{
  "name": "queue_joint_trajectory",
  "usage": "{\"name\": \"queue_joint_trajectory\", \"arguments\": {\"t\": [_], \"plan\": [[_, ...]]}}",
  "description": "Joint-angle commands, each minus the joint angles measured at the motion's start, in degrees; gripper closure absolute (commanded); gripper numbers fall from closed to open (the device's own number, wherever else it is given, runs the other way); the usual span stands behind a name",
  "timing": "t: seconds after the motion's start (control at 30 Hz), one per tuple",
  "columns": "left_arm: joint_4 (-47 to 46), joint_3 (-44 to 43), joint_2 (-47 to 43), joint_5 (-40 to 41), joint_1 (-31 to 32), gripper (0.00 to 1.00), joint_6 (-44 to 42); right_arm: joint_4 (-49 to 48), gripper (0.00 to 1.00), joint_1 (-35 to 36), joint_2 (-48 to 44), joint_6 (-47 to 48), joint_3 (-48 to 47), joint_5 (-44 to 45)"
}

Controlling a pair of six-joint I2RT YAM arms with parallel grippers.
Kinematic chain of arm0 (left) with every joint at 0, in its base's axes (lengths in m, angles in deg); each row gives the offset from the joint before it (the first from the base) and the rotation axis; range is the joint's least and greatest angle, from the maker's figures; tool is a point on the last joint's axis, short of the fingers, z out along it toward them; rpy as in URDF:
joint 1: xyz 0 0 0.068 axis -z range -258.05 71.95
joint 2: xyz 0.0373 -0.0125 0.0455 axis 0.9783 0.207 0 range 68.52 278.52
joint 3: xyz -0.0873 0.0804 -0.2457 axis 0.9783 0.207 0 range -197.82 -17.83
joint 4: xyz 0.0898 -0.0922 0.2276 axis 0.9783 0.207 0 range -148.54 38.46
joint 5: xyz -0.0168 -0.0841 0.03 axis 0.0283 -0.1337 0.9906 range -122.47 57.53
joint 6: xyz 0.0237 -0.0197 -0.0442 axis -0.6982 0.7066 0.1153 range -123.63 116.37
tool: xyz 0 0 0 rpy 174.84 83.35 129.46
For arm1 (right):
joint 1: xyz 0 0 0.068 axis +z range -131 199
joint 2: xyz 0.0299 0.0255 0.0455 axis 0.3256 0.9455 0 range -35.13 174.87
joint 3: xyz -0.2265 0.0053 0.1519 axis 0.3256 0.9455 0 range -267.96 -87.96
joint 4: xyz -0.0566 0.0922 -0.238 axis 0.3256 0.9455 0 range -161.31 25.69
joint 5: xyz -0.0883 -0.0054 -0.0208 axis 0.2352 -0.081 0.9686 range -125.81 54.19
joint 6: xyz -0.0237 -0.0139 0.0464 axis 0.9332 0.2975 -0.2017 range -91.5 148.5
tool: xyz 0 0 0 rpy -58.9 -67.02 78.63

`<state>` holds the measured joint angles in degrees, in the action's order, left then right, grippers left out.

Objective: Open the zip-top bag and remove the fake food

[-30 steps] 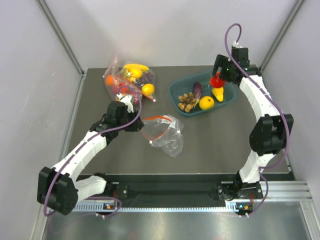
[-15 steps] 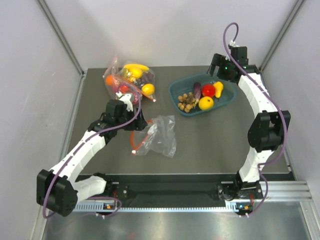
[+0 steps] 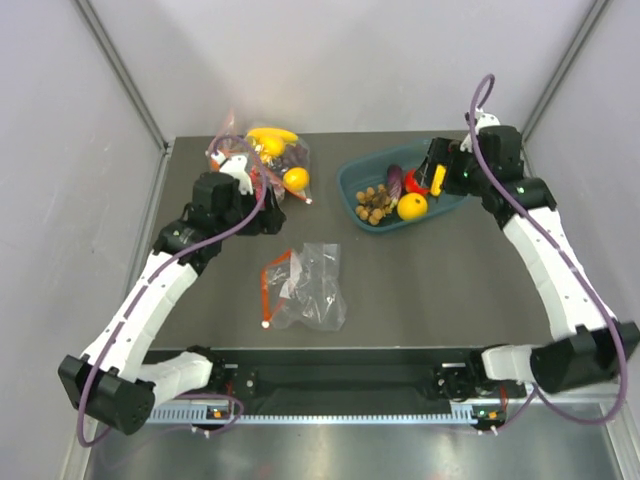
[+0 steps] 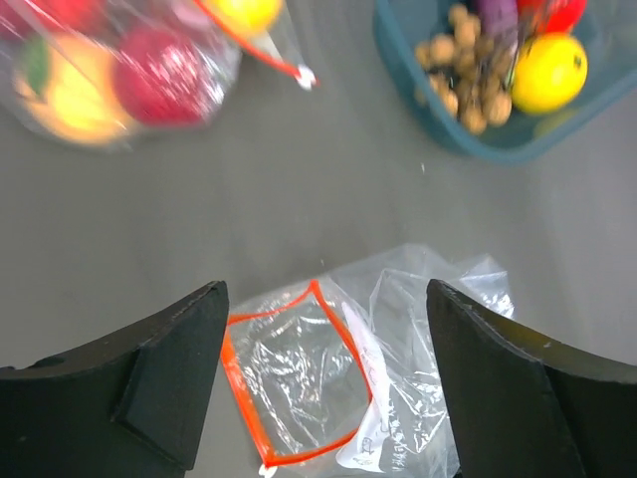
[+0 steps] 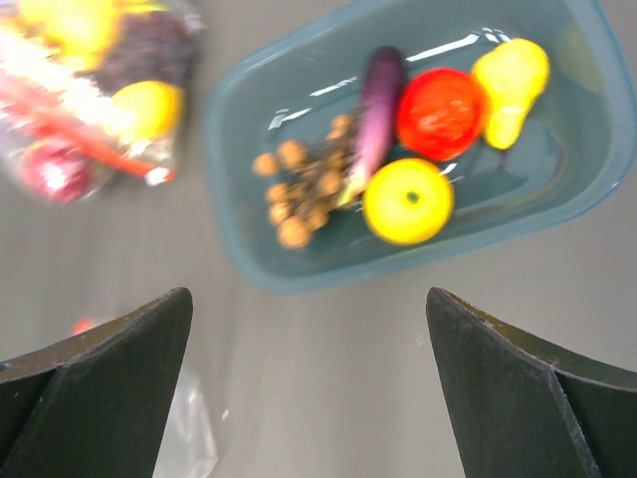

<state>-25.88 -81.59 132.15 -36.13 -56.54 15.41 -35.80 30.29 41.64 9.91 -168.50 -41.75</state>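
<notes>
The zip-top bag (image 3: pixel 305 290) lies crumpled and empty on the table, its red-orange zip strip spread in an open loop (image 4: pixel 299 383). The fake food sits in a teal tray (image 3: pixel 350 185): red tomato (image 5: pixel 441 113), yellow lemon (image 5: pixel 408 200), yellow pear (image 5: pixel 510 80), purple eggplant (image 5: pixel 375 100) and brown cluster (image 5: pixel 304 189). My left gripper (image 3: pixel 258 212) hangs open above and behind the bag, holding nothing (image 4: pixel 324 289). By the tray's right end my right gripper (image 3: pixel 440 170) is open and empty (image 5: pixel 307 294).
A second clear bag (image 3: pixel 255 160) with a banana, an orange and other fruit lies at the back left, close to my left wrist. Grey walls close in the table on three sides. The arm bases stand at the near edge.
My left gripper let go of the zip-top bag, opened and rose; the bag dropped flat. My right gripper released the tomato into the tray and opened.
</notes>
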Motion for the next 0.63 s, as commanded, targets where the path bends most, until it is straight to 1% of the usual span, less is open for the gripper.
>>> {"name": "queue_joint_trajectory", "arguments": {"t": [0.0,0.17,0.27,0.6], "plan": [[4.4,-6.2,-0.5,5.9,-0.2,0.14,-1.8,2.3,0.00,2.5,-8.5,-1.1,2.0,2.8],[5.9,-11.1,-2.0,8.8,-0.2,0.13,-1.6,3.9,0.01,3.6,-17.2,-3.6,5.7,4.5],[7.2,-12.8,-2.6,10.3,-0.2,0.12,-1.0,5.1,0.00,3.6,-19.8,-3.4,7.0,5.4],[9.7,-13.5,-3.4,10.5,-0.2,0.12,-1.2,6.2,0.00,3.7,-22.0,-2.6,8.9,4.7]]}}
